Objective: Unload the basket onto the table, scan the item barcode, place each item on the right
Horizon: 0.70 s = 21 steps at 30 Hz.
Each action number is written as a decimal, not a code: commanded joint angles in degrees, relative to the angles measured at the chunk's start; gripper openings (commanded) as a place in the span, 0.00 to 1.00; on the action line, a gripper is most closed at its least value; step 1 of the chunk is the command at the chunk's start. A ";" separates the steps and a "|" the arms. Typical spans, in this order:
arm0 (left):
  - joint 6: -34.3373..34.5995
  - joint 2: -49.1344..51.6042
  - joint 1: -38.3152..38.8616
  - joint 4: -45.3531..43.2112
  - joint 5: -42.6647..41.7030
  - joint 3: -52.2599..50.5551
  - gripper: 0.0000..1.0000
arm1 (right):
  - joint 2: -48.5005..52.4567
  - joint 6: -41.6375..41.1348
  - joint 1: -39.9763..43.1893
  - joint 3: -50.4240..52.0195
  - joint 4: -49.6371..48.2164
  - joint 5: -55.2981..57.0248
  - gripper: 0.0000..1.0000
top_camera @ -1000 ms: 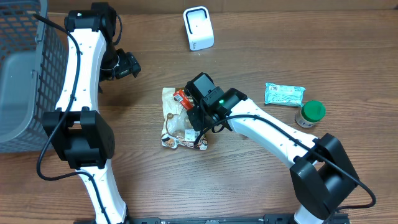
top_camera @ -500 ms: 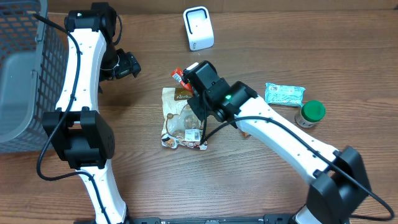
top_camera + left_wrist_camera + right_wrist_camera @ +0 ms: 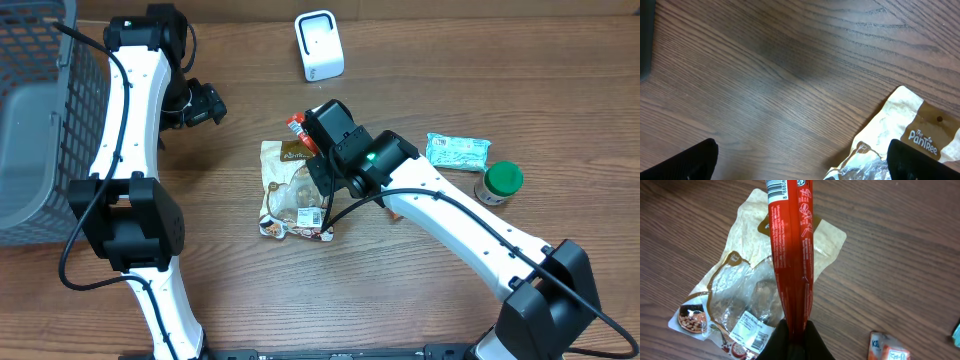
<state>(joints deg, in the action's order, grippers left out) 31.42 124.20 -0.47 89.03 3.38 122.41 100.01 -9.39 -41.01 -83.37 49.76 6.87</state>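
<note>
The pick-up part looks done: the right gripper (image 3: 796,336) is clamped hard on the lower end of a slim red stick packet (image 3: 790,255), its fingers pressed together with only the thin wrapper between them. The packet stands up out of the grip, clear of the wooden table (image 3: 480,60). It hangs above a tan-and-clear PanTree snack pouch (image 3: 290,195) that lies flat on the wood. The packet's barcode (image 3: 781,189) sits at its free end, partly cut off by the top edge of the right wrist view. In the overhead view that end points up and to the left, not at the white scanner (image 3: 319,45) at the far side of the table, and the two are apart, so the scan itself is probably not made yet. What seems left is to carry the packet closer and turn the barcode toward the scanner's face. The left gripper (image 3: 800,167) takes no part: its fingers are spread fully wide with nothing between them, and it hovers over bare wood just beside the pouch's upper corner.
</note>
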 commanded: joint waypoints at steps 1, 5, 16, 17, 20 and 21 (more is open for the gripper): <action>1.14 -0.98 0.11 -0.28 -7.02 1.05 1.00 | -0.90 -4.42 0.09 -1.09 -0.20 -0.96 0.04; 1.16 -0.98 0.11 -0.20 -21.92 1.07 1.00 | -0.94 -4.35 1.86 -1.09 -0.13 -8.20 0.04; -22.43 -0.92 2.08 -6.34 -50.03 1.05 0.74 | -2.19 -4.33 11.58 -1.09 -2.73 -37.09 0.04; -22.40 -0.92 3.10 -6.51 -49.99 1.05 0.71 | -2.21 -4.35 12.81 -1.09 -4.07 -41.72 0.04; -22.05 -0.90 5.97 -8.09 -49.94 1.05 0.42 | -2.23 -4.39 15.13 -1.09 -6.71 -50.31 0.04; -21.16 -0.92 7.04 -9.07 -49.94 1.05 0.35 | -2.23 -4.39 15.47 -1.09 -7.10 -51.23 0.04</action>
<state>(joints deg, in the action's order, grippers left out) 12.82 124.20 3.16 81.95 -41.45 122.41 100.01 -13.56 -26.92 -83.37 44.05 -31.83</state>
